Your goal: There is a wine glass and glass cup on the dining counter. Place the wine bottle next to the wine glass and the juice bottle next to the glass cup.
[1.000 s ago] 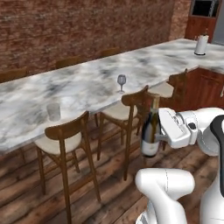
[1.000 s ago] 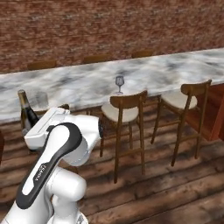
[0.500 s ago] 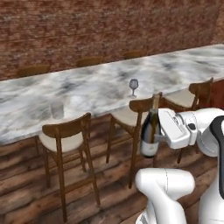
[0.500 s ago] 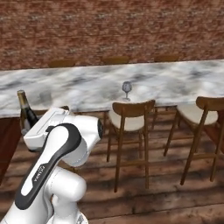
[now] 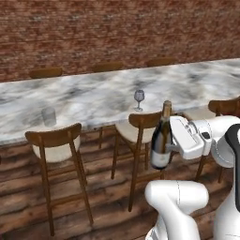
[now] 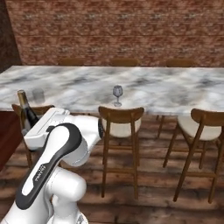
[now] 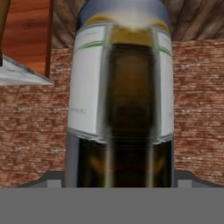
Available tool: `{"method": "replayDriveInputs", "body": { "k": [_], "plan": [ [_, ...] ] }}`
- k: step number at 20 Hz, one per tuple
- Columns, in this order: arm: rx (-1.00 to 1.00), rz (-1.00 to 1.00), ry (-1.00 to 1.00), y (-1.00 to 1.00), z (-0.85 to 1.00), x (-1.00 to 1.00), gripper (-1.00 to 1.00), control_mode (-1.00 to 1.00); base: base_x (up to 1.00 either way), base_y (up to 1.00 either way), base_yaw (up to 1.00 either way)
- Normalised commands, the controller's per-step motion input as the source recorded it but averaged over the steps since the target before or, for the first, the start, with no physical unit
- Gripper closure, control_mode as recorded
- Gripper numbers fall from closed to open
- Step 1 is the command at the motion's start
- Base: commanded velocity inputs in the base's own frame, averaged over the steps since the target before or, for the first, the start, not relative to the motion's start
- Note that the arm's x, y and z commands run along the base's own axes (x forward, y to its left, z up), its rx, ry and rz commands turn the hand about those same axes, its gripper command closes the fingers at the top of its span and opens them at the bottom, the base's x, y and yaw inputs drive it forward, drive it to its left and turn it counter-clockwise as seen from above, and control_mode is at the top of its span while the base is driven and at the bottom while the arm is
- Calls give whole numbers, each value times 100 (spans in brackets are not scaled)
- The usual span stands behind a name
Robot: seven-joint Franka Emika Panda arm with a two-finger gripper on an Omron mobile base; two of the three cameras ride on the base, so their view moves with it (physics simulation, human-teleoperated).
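Wine bottle [image 5: 161, 142] stands upright at centre right of the left base view, clamped in the gripper [image 5: 172, 142], off the dining counter [image 5: 93, 96], which carries the wine glass [image 5: 138, 99] and glass cup [image 5: 48, 116]. Right base view puts the bottle at far left. Hand view: jaws closed on its body.

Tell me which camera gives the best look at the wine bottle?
The left base view: the wine bottle shows whole and upright, beside the robot's hand. The right base view shows its neck and shoulder behind the arm. The hand view shows its label close and blurred.
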Motion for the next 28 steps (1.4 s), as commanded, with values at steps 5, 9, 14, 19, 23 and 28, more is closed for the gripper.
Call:
{"method": "replayDriveInputs", "body": {
  "k": [5,9,14,19,23,28],
  "plan": [
    [0,0,0,0,0,0,100,100,30,-54,30],
    [0,0,0,0,0,0,100,100,33,-61,22],
    [0,0,0,0,0,0,100,100,34,-67,13],
    [0,0,0,0,0,0,100,100,51,-54,5],
    [0,0,0,0,0,0,100,100,63,-39,3],
    [0,0,0,0,0,0,100,100,63,-34,4]
  ]
}}
